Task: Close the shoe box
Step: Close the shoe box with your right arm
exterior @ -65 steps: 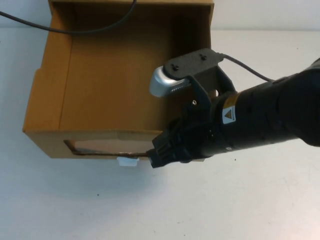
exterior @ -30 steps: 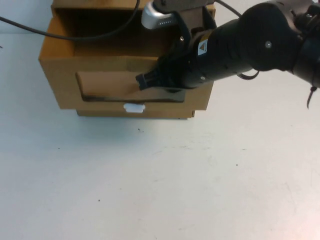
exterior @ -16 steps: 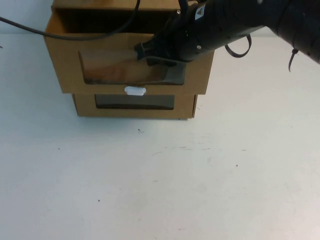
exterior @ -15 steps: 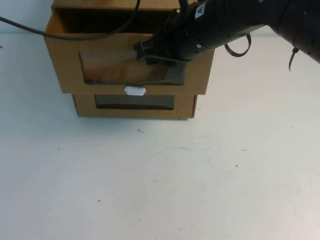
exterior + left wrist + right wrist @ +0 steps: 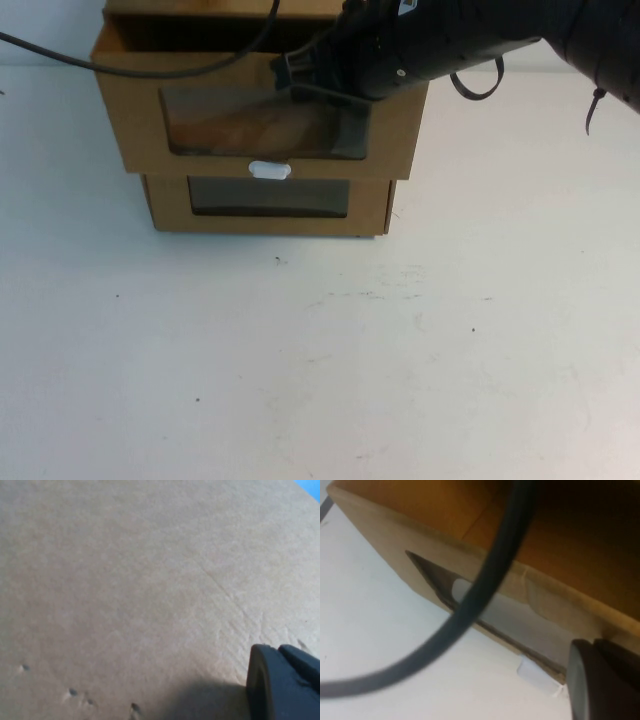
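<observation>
The right gripper (image 5: 283, 72) presses the shoe box (image 5: 135, 130) drawer's front at the table's (image 5: 320, 360) far edge, its fingers' state unclear; the left gripper (image 5: 282, 685) hovers against cardboard.

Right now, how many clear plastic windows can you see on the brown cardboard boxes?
2. One wide window fronts the upper brown cardboard shoe box, where the right gripper presses. A narrower window fronts the lower cardboard box. The left gripper is against plain cardboard.

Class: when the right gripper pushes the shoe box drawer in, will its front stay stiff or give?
The shoe box front is thin cardboard around a plastic window, so it probably flexes. The right gripper is at its top edge; the drawer looks empty, likely light. The left gripper rests against cardboard.
</observation>
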